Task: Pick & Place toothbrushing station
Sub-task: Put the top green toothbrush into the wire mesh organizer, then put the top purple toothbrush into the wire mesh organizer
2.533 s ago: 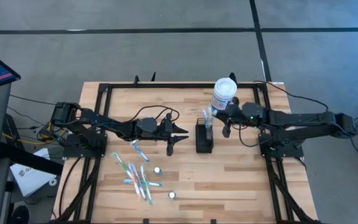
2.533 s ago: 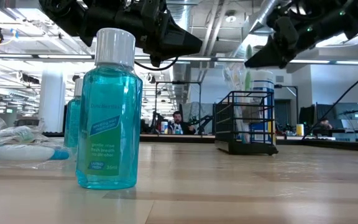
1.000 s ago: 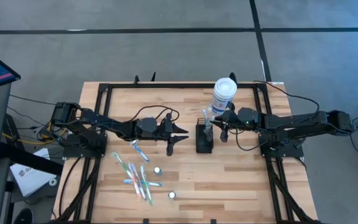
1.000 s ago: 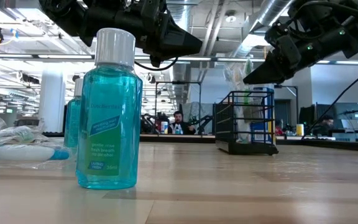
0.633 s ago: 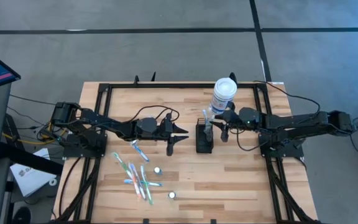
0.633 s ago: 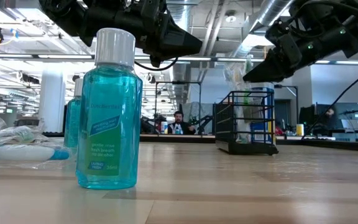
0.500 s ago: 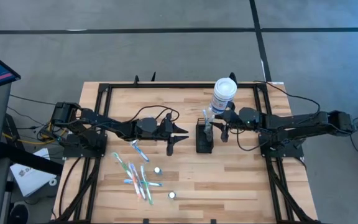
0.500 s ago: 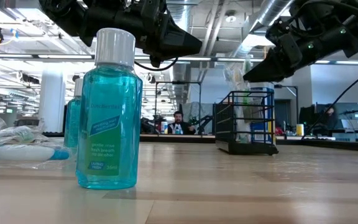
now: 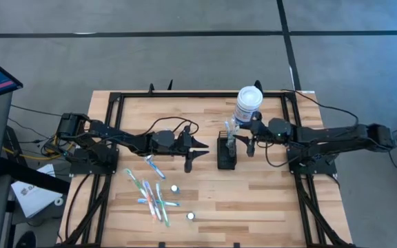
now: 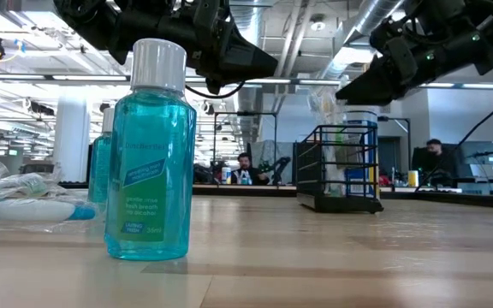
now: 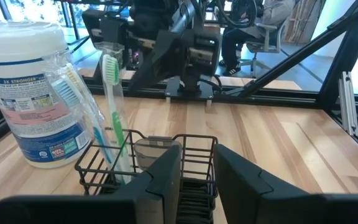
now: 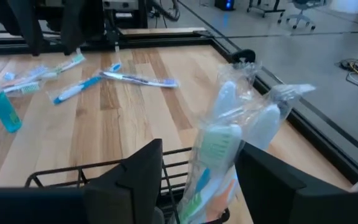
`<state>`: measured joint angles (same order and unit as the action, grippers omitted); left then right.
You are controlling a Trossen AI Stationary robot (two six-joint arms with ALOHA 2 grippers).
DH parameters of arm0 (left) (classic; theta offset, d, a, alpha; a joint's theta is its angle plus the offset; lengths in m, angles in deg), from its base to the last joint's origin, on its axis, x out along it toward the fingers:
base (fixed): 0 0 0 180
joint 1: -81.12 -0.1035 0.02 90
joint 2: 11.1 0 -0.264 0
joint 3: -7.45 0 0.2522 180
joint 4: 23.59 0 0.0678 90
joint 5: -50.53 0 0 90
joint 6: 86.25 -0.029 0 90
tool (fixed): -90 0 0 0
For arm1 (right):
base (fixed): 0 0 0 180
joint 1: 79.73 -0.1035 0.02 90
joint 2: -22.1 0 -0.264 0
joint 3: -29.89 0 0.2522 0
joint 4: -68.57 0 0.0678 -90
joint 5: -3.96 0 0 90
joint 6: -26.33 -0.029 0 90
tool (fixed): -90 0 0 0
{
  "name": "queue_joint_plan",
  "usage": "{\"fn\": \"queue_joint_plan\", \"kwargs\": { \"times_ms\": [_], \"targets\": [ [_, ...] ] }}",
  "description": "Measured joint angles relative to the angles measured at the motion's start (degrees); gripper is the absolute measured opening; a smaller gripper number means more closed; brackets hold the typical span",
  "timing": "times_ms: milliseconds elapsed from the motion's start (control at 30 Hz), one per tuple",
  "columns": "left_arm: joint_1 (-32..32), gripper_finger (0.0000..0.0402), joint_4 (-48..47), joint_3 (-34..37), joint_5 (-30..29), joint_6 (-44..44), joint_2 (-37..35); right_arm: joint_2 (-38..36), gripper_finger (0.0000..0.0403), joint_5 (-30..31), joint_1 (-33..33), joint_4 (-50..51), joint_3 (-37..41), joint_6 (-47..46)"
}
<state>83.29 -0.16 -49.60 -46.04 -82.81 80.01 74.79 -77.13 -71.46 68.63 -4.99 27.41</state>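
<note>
The toothbrushing station, a black wire caddy, stands on the table's middle and also shows in the low view. Plastic-wrapped toothbrushes stand upright in its far end. My right gripper is open, one finger on each side of the wrapped toothbrushes, just right of the caddy. My left gripper hovers left of the caddy, pointing at it, open with nothing between its fingers.
A white canister with a blue label stands just beyond the caddy. Several loose toothbrushes and two small bottles lie at the near left. A blue mouthwash bottle stands close to the low camera.
My right gripper has opened and let go of the wrapped toothbrushes, which stay upright in the caddy. It has kept its place beside the caddy.
</note>
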Motion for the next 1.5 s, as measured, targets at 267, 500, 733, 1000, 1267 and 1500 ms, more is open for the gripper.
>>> {"fn": "queue_joint_plan", "kwargs": {
  "times_ms": [267,500,733,1000,1267,1500],
  "targets": [
    [0.0,0.0092,-0.8,0.0,0.0,0.0,0.0,-5.2,0.0186,0.2,0.1,-0.1,0.0,1.0],
    [0.0,0.0092,-3.7,0.0,0.0,0.0,0.0,-9.1,0.0186,0.2,-0.1,-0.2,0.0,1.0],
    [0.0,0.0092,-13.2,0.0,0.0,0.0,-3.2,-11.1,0.0188,0.2,-1.7,-0.7,0.0,0.9],
    [0.0,0.0092,-29.8,0.0,-5.3,5.2,-11.5,-11.1,0.0180,0.2,-7.0,-4.2,0.0,1.0],
    [0.0,0.0092,-46.0,0.0,-11.9,12.3,-17.0,-11.1,0.0171,0.2,-13.1,-6.0,0.0,3.3],
    [0.0,0.0092,-56.1,0.0,-14.7,19.4,-18.0,-10.9,0.0170,0.2,-16.2,-6.6,0.0,3.5]
  ]
}}
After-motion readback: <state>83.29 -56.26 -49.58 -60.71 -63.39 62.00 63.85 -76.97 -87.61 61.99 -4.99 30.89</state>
